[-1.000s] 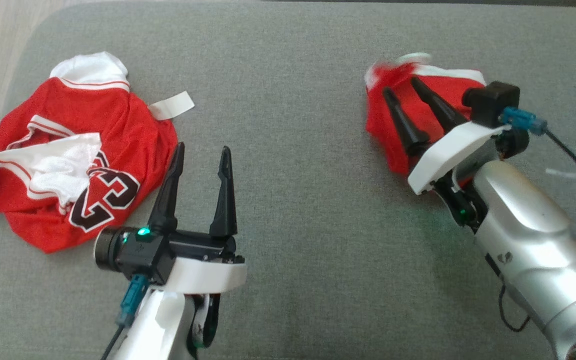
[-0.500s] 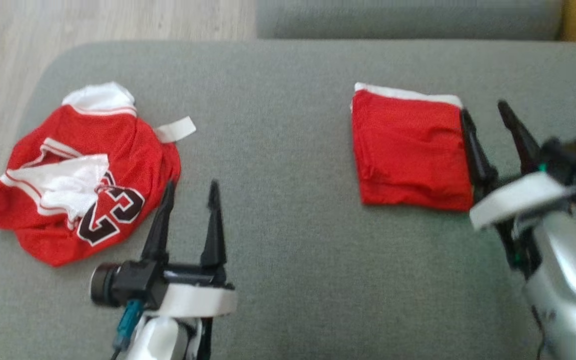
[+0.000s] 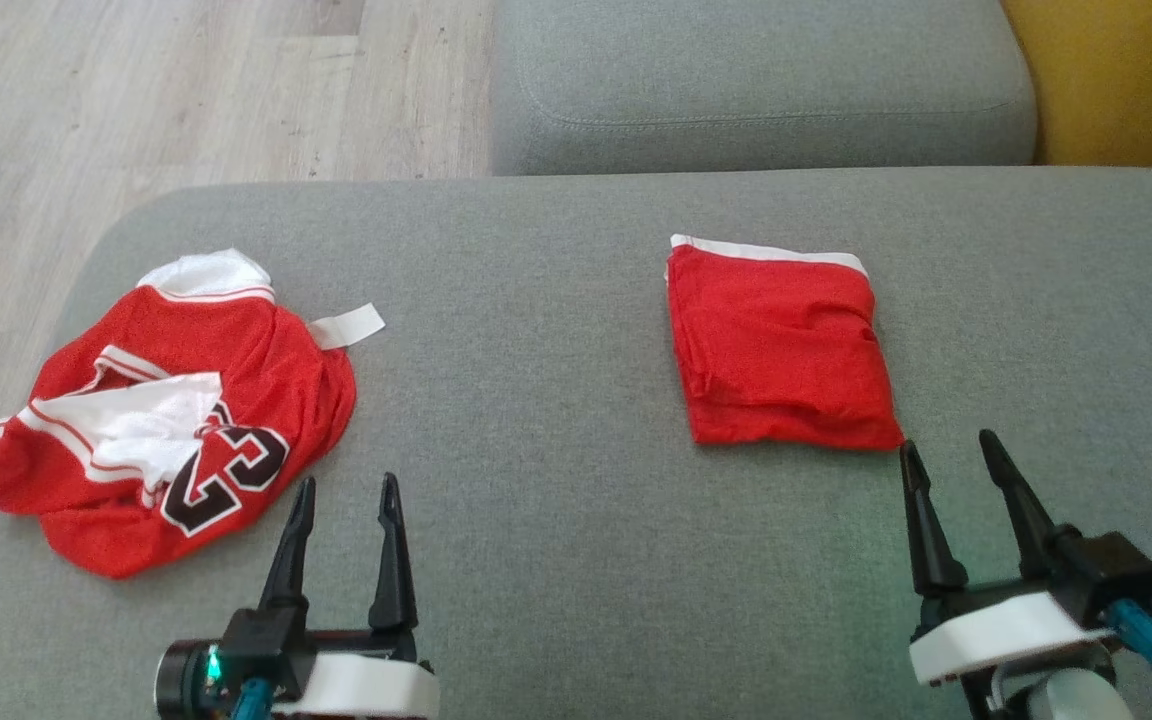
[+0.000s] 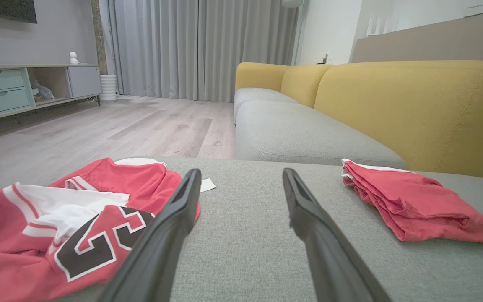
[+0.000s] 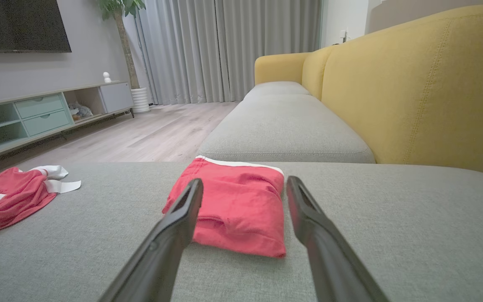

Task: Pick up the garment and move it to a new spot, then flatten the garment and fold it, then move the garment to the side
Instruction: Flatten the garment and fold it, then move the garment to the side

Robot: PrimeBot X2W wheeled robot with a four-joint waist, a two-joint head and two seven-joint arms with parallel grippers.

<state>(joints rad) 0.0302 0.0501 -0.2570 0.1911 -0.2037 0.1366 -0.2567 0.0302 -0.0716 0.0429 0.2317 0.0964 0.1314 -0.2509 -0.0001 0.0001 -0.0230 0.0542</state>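
Red folded garment (image 3: 781,345) is lying flat on the grey cushion (image 3: 556,300), seemingly set aside as finished; right gripper (image 3: 946,442) and left gripper (image 3: 348,480) are hovering clear of it, both spread wide and empty; crumpled jersey (image 3: 166,400) is lying leftward.

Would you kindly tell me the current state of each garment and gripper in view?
Red garment: folded into a neat rectangle, lying flat, not held.
Jersey: crumpled, unfolded, not held.
Left gripper: open, empty.
Right gripper: open, empty, just short of the red garment.
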